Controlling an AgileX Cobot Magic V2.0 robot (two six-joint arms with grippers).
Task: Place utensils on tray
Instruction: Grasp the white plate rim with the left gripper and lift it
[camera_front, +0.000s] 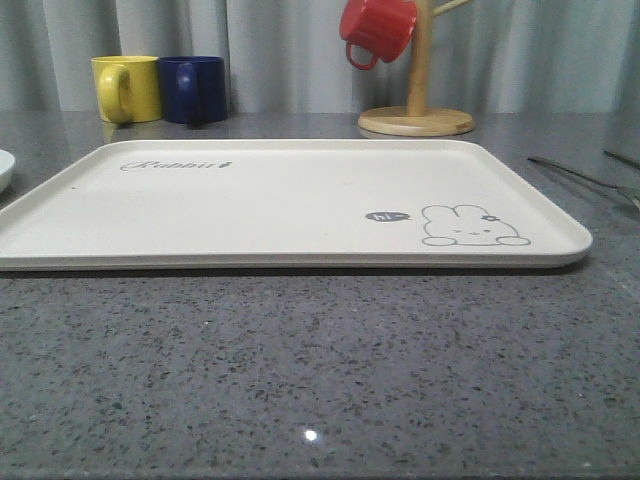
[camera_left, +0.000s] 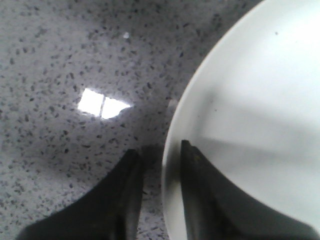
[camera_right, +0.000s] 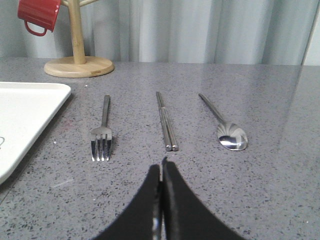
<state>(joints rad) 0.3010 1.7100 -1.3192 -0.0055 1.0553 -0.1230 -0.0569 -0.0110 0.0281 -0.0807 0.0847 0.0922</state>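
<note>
The cream tray (camera_front: 280, 200) with the rabbit drawing lies flat in the middle of the table, with nothing on it. To its right, the utensils lie side by side on the grey counter: a fork (camera_right: 101, 135), a pair of chopsticks (camera_right: 166, 122) and a spoon (camera_right: 227, 130). Two of their thin handles (camera_front: 580, 175) show at the right edge of the front view. My right gripper (camera_right: 162, 162) is shut and empty, just short of the near ends of the chopsticks. My left gripper (camera_left: 160, 147) is open over the rim of a round white plate (camera_left: 260, 100), holding nothing.
A yellow mug (camera_front: 127, 88) and a blue mug (camera_front: 193, 89) stand behind the tray at the left. A wooden mug tree (camera_front: 416, 110) with a red mug (camera_front: 377, 30) stands at the back right. The white plate's edge (camera_front: 3, 170) shows left of the tray.
</note>
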